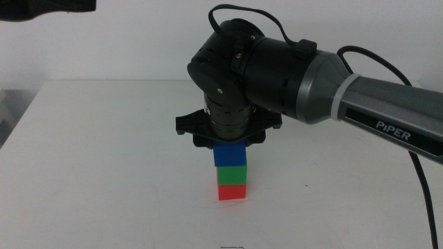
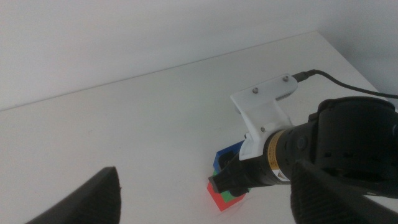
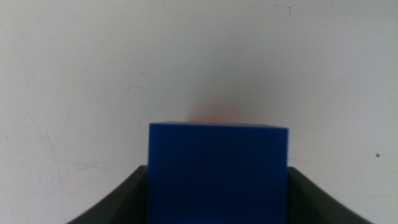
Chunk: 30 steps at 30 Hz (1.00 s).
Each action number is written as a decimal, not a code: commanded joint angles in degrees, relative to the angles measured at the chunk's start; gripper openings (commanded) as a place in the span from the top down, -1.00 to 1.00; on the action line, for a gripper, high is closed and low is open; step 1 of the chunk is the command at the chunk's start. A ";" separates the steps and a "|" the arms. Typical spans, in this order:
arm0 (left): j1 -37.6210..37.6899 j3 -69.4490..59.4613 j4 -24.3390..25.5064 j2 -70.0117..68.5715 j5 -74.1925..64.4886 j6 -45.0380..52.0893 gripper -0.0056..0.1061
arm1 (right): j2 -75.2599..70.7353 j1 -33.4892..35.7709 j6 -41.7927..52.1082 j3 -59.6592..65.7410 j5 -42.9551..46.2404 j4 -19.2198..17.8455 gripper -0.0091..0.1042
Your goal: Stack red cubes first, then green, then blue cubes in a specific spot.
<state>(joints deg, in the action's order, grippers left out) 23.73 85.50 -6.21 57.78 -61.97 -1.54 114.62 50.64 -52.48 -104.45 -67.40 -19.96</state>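
Stack of three at roughly 6 o'clock from middle-view centre on the white worktop (image 1: 104,152): red cube (image 1: 232,191) at the bottom, green cube (image 1: 231,175) on it, blue cube (image 1: 230,155) on top; right hand (image 1: 229,142) directly above the stack, jaws closed against the blue cube's two sides; left hand (image 2: 205,196) well apart from the stack, jaws wide, nothing held.

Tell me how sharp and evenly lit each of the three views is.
Middle view: sharp, even light, with only a faint shadow beside the red cube. Left wrist view: the table is fairly clear, while the left end effector is a dark blur at the edge. Right wrist view: the blue cube fills the lower centre of the frame, soft-edged, with a faint reddish tint on the white above it.
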 commanded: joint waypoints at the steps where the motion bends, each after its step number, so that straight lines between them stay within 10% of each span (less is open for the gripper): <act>1: 0.09 1.22 -0.49 -0.50 4.15 -0.02 -0.78 | -2.86 -0.09 0.36 -1.80 0.02 -1.86 -0.21; 8: 0.09 1.22 -0.49 -0.50 4.15 -0.02 -0.78 | -4.89 -0.09 1.04 -2.98 -2.57 -3.55 -0.80; 30: 0.09 1.22 -0.49 -0.50 4.15 -0.02 -0.78 | -45.79 -14.48 27.39 6.06 -2.00 -8.59 -0.82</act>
<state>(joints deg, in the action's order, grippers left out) 23.73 85.50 -6.21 57.78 -61.97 -1.49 73.82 38.79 -28.56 -99.37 -71.78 -27.17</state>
